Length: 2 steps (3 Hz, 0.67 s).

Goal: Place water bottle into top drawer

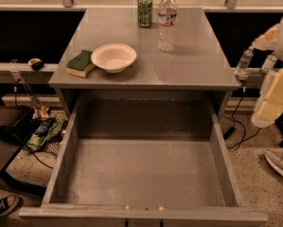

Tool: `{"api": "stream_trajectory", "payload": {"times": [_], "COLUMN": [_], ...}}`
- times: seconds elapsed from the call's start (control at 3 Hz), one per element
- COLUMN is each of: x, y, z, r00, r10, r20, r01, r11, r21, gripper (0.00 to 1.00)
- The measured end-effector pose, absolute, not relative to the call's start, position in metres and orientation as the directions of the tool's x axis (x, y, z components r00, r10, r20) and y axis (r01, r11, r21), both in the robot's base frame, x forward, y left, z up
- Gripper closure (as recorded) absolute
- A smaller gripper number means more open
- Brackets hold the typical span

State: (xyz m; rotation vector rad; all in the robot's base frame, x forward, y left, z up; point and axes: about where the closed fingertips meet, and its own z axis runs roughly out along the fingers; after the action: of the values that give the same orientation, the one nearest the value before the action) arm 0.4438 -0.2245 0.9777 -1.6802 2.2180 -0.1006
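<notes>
Standing far back on the grey table (pixel 193 60), one clear ribbed plastic water bottle (pixel 167 20) neighbours one green drink can (pixel 145 11). One wide grey top drawer (pixel 65 162) lies open nearer. The gripper (pixel 257 64) is at the right, and it is fully open.

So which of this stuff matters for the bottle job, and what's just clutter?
Job: water bottle, open top drawer, gripper off the table's right edge.
Clutter: green can, bowl, sponge.
</notes>
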Motion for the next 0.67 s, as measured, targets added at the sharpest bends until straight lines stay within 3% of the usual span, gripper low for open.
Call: {"api": "stream_trajectory", "payload": {"times": [0.67], "x": [0.532], "y": [-0.246], "z": [0.958], "r00": [-0.265], "r10": [-0.861], "r20": [-0.435], "r01": [-0.829], "r11": [0.434], "r21": [-0.352], "gripper": [0.0]}}
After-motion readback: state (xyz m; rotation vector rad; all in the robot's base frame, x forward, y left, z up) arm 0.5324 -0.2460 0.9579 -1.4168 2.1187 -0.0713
